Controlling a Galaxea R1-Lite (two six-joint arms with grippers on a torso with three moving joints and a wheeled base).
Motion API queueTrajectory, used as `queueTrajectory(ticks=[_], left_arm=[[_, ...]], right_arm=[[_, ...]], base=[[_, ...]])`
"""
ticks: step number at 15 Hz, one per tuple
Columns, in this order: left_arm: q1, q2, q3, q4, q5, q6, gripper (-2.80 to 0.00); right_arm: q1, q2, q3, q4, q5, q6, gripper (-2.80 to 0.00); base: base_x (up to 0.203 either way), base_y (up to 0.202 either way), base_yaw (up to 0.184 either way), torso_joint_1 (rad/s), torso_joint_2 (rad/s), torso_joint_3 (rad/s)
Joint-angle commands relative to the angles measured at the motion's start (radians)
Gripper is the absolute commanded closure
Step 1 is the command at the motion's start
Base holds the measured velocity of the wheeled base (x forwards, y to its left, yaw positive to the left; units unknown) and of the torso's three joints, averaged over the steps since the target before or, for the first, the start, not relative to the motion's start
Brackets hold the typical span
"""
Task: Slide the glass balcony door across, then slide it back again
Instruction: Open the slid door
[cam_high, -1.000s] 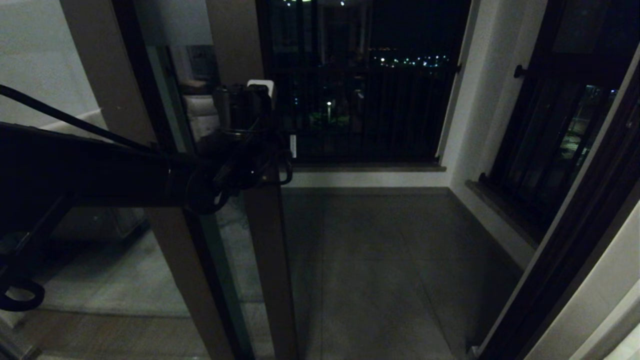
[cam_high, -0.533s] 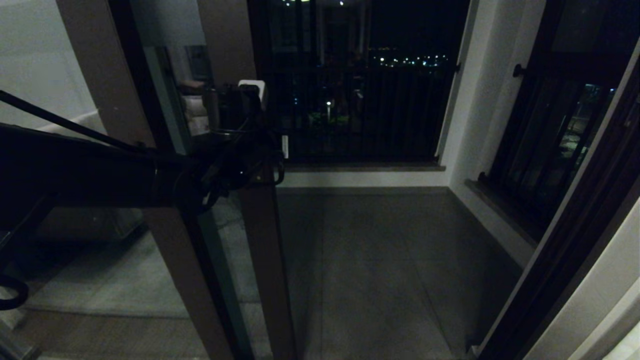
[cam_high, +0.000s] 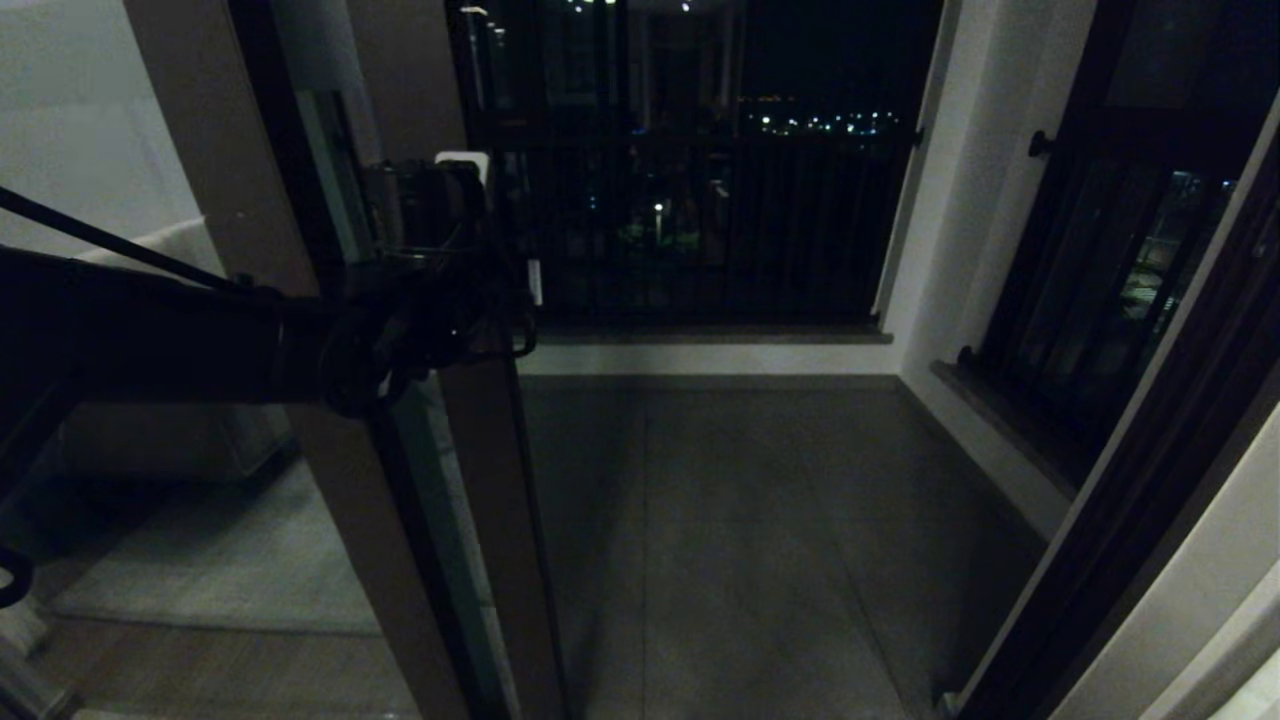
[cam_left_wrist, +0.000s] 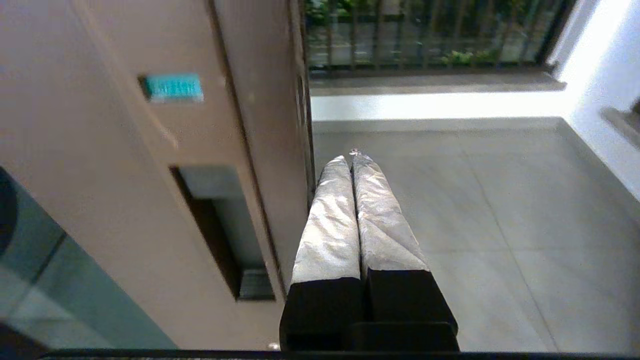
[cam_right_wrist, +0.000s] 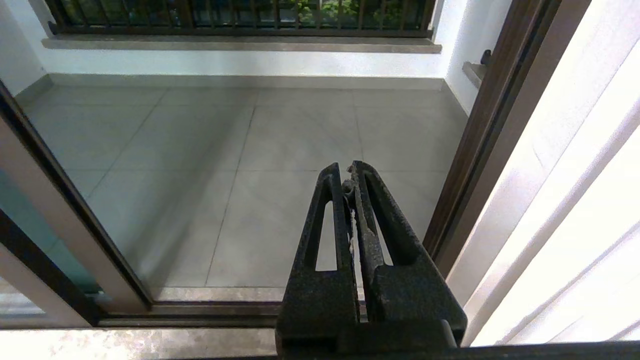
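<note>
Head view: my left arm (cam_high: 150, 330) reaches in from the left at mid-height, and my left hand (cam_left_wrist: 352, 157) sits against the edge of the glass balcony door (cam_high: 480, 500). That door is a tall glass panel in a brown frame, standing left of centre and overlapping a second brown-framed pane (cam_high: 260, 300) behind it. Right of the door's edge the doorway is open, across to the dark door frame (cam_high: 1150, 500) on the far right. Through the gap lies the grey tiled balcony floor (cam_high: 760, 530), ending at a dark barred railing (cam_high: 720, 220) with night lights beyond. A barred side window (cam_high: 1110, 270) lines the balcony's right wall.

Left wrist view: my left hand is clenched, its two silver-wrapped fingers (cam_left_wrist: 330, 220) pressed together on nothing, just beside the door's edge, near its recessed handle slot (cam_left_wrist: 220, 230).

Right wrist view: my right hand (cam_right_wrist: 347, 172) is also clenched and empty, above the sliding track (cam_right_wrist: 210, 310) at the threshold, near the right door frame.
</note>
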Motion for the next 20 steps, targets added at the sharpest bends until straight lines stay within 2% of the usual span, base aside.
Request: queueTrajectory(ticks=[1, 8, 12, 20], left_arm=[[-0.002, -0.003, 0.001, -0.001, -0.008, -0.001, 0.00], [0.028, -0.018, 0.029, -0.003, -0.010, -0.002, 0.00], [0.043, -0.017, 0.079, -0.108, -0.016, 0.007, 0.00], [0.071, -0.032, 0.110, -0.113, -0.029, 0.008, 0.00]], right_arm=[[0.001, 0.001, 0.000, 0.000, 0.000, -0.001, 0.00], [0.000, 0.001, 0.000, 0.000, 0.000, -0.001, 0.00], [0.000, 0.001, 0.000, 0.000, 0.000, -0.001, 0.00], [0.000, 0.001, 0.000, 0.000, 0.000, -0.001, 0.00]], base=[[0.000, 0.000, 0.000, 0.000, 0.00, 0.000], [0.000, 0.000, 0.000, 0.000, 0.00, 0.000], [0.000, 0.000, 0.000, 0.000, 0.00, 0.000], [0.000, 0.000, 0.000, 0.000, 0.00, 0.000]])
